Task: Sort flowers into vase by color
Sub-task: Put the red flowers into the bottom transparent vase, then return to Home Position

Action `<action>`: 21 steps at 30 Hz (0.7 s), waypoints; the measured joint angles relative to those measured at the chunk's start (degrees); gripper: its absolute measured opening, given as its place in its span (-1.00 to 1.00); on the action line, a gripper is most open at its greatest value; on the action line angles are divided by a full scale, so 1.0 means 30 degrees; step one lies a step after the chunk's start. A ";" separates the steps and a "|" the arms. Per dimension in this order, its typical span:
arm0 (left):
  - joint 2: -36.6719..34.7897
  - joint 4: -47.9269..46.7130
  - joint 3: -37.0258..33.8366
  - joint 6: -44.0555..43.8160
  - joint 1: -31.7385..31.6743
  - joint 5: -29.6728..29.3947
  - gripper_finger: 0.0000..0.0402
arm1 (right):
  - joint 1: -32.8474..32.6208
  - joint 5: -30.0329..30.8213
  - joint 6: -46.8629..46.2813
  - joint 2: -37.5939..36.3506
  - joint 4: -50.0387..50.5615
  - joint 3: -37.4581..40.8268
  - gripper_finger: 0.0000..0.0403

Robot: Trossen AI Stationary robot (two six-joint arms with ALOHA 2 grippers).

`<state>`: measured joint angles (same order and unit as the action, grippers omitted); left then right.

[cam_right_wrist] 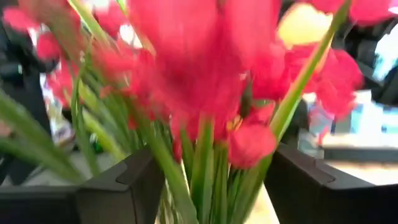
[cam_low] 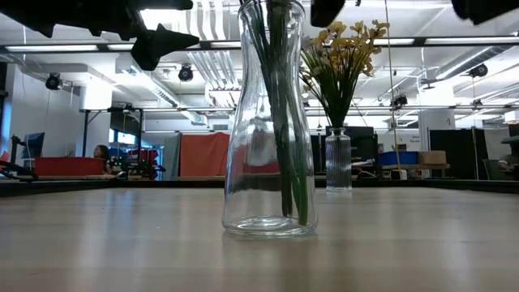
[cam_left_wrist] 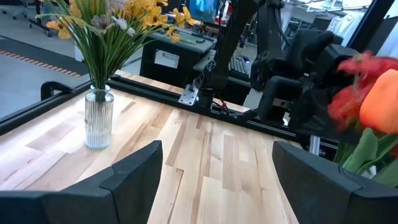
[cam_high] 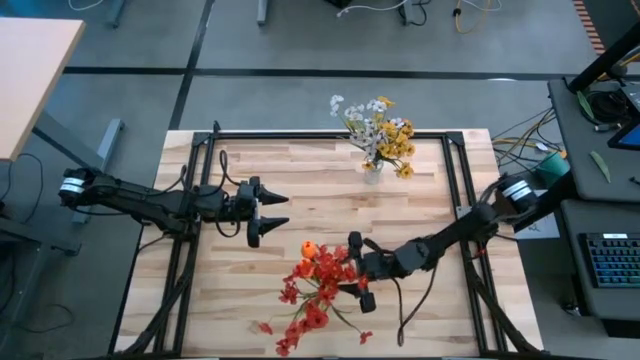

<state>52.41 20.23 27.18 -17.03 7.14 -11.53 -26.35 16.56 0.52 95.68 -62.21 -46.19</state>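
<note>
A bunch of red flowers (cam_high: 315, 285) with one orange blossom (cam_high: 310, 249) stands in a clear glass vase (cam_low: 269, 122), its green stems reaching down to the vase's bottom. Yellow and white flowers (cam_high: 380, 130) stand in a ribbed glass vase (cam_low: 338, 158) near the table's far edge. My right gripper (cam_high: 350, 272) is open and level, pointing toward the table's left. In the right wrist view its fingers (cam_right_wrist: 124, 186) stand on either side of the red bunch's stems (cam_right_wrist: 205, 174). My left gripper (cam_high: 268, 218) is open and hovers left of the red bunch, touching nothing.
Black frame rails (cam_high: 300, 137) run along the table's far edge and down both sides. Bare wood (cam_high: 330, 205) lies between the two vases. A desk with a keyboard (cam_high: 610, 260) stands beyond the table's right edge.
</note>
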 joint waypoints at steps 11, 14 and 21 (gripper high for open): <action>-0.0002 -0.0068 0.0000 0.0005 0.0000 0.0000 0.43 | -0.0959 -0.0020 -0.3172 -0.4671 1.0977 -0.0102 0.31; -0.0001 -0.0072 0.0000 0.0000 0.0000 0.0000 0.43 | -0.1268 -0.0013 -0.4169 -0.5916 1.3611 -0.0109 0.32; -0.0276 -0.0442 0.0153 -0.0162 0.0000 0.0015 0.43 | -0.1659 -0.0021 -0.6789 -0.8178 1.8436 -0.0109 0.28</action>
<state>51.58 18.90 27.64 -17.52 7.14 -11.49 -31.32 16.49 -19.84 71.14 -6.90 -46.52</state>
